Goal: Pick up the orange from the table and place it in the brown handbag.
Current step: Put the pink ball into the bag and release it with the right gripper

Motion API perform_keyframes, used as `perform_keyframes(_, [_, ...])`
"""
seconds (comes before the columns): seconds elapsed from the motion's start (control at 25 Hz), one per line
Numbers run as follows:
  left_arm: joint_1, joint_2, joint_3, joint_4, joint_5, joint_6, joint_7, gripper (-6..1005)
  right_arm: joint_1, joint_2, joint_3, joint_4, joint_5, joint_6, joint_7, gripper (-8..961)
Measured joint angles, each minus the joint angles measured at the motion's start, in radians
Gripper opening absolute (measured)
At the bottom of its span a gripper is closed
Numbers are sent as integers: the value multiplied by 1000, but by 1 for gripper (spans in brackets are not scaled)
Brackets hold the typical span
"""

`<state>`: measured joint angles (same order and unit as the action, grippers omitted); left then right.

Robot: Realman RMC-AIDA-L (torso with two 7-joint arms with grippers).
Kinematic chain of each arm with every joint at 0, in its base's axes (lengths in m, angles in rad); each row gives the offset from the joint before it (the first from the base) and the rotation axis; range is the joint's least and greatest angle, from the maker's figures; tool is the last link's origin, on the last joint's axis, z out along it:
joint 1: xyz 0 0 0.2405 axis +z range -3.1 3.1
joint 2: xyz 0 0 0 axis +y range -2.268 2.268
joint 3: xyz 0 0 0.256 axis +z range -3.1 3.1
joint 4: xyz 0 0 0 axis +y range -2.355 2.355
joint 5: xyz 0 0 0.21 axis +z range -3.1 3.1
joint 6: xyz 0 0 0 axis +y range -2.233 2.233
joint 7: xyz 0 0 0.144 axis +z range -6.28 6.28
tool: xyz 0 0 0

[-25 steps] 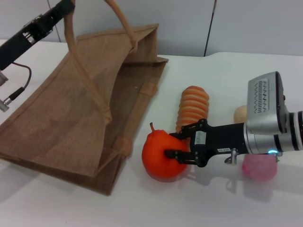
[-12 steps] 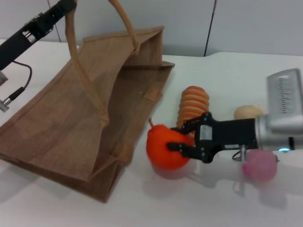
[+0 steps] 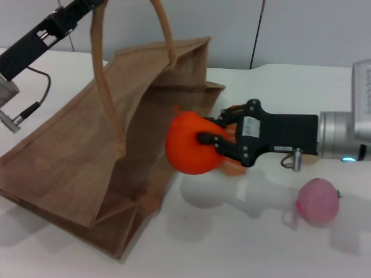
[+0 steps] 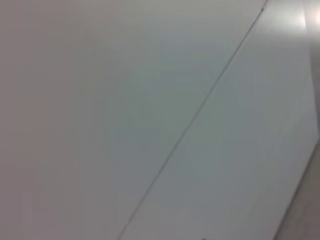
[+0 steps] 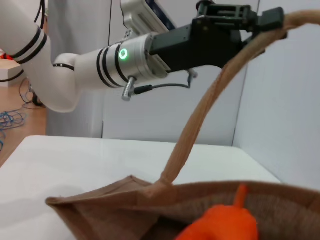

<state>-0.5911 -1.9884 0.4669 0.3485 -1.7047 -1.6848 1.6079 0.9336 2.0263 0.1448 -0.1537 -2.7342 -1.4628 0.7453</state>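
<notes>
Jaws of right gripper clamping orange, airborne at brown handbag mouth

Right pincer clamped, arm outstretched — left pincer raised, gripping

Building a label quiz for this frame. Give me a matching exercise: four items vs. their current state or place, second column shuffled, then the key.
Column 1:
1. orange
2. brown handbag
3. pink fruit
4. left claw

Column 2:
A. lies alone on the table, nearest the robot's right side
B. off the table, clamped in the right claw at the bag's mouth
C. raised, shut on a bag handle
D. base on the table, mouth held open towards the fruit

Pairs: 1-B, 2-D, 3-A, 4-C
</notes>
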Motion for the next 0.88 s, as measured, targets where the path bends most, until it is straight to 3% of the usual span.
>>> perform_keyframes(0.52, [-46,-2,4,-37,9,-77,-1,113,78,3,2,188,2,251,-90,167])
perform_keyframes(0.88, [-64,-9,4,-39,10,-126,-25,113,98,6,26,254,2,355,-136,101])
